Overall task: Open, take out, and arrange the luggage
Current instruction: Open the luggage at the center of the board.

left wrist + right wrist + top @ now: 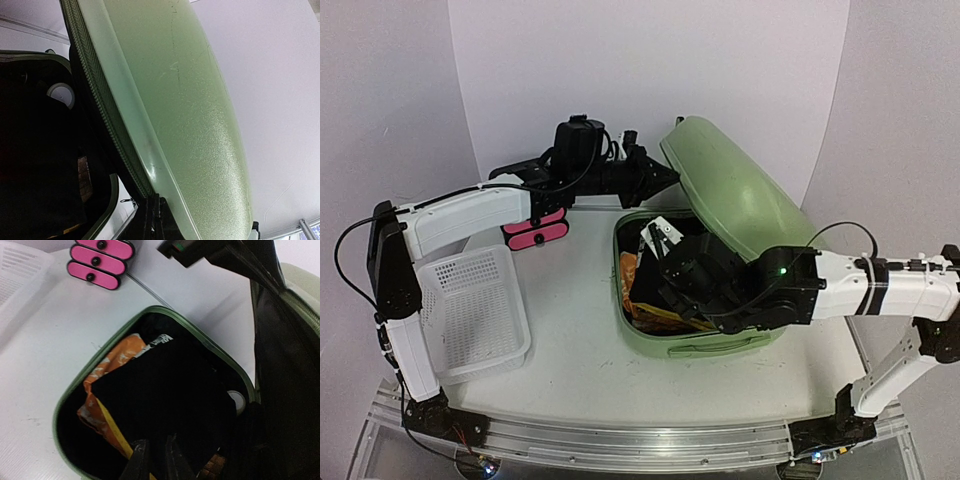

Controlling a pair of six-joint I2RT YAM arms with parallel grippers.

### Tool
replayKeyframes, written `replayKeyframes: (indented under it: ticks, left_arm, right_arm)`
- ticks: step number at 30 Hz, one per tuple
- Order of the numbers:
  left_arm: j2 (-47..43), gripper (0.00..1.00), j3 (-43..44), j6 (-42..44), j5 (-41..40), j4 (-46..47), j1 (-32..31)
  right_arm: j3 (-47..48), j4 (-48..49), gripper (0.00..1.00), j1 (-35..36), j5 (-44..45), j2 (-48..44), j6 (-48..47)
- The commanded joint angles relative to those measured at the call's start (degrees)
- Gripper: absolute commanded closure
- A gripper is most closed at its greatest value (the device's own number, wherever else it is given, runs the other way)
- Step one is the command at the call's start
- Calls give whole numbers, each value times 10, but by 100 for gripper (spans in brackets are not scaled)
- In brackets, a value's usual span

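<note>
White table (570,330). All views show black cloth (165,395) in luggage (150,310). Left gripper (665,178) pinches lid (190,110); right gripper (154,460) near-closed, hold unclear.

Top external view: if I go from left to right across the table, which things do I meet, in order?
white perforated basket → black drawer box with pink fronts → light-green luggage, open, its lid raised
</note>
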Motion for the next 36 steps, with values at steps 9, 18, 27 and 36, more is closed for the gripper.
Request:
replayKeyframes:
  ticks: [9, 18, 27, 36]
  left_arm:
    - [-5, 96, 32, 6, 9, 53, -13]
    - [-7, 92, 16, 22, 2, 53, -13]
    - [-83, 71, -102, 48, -13, 46, 10]
    - [-195, 49, -223, 121, -87, -104, 37]
  right_arm:
    - [25, 5, 92, -98, 171, 11, 46]
    - [12, 6, 91, -105, 214, -17, 71]
    - [11, 5, 90, -109, 214, -31, 68]
    - [6, 5, 89, -111, 210, -38, 71]
